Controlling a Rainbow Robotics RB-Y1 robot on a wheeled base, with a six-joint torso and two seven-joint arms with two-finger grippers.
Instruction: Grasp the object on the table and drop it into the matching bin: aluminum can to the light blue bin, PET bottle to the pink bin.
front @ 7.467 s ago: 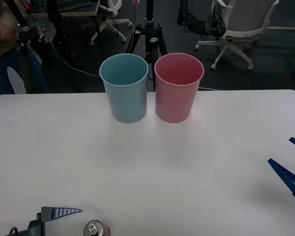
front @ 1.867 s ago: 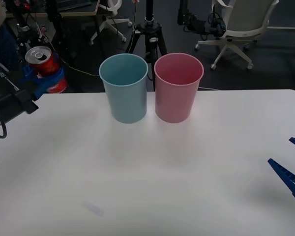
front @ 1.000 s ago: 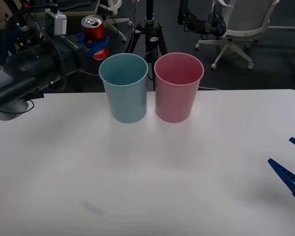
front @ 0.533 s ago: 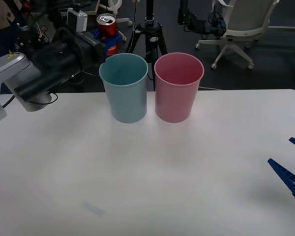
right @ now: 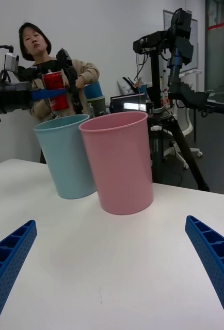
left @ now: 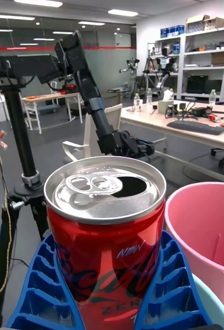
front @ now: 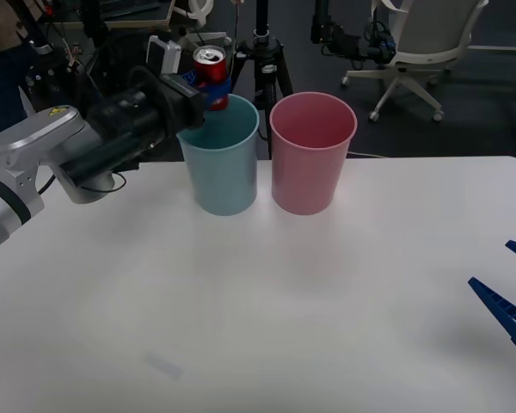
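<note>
Can held over the pale blue bin, ready to let go.

At far left the left gripper (front: 208,84), blue ribbed fingers clamped around the small red aluminium can with its silver pull-tab top (front: 211,77), holds it upright above the far-left rim of the tall round light blue plastic bin (front: 218,155). To drop cleanly, I judge it should carry a little farther over the mouth before parting, since the rim sits just beneath. The matching pink plastic bin (front: 312,153) stands just beside on the right, so drifting that way risks a wrong drop. The wide white tabletop (front: 267,301) lies open nearer in; the right gripper (right: 112,268) waits near right, jaws wide apart.
</note>
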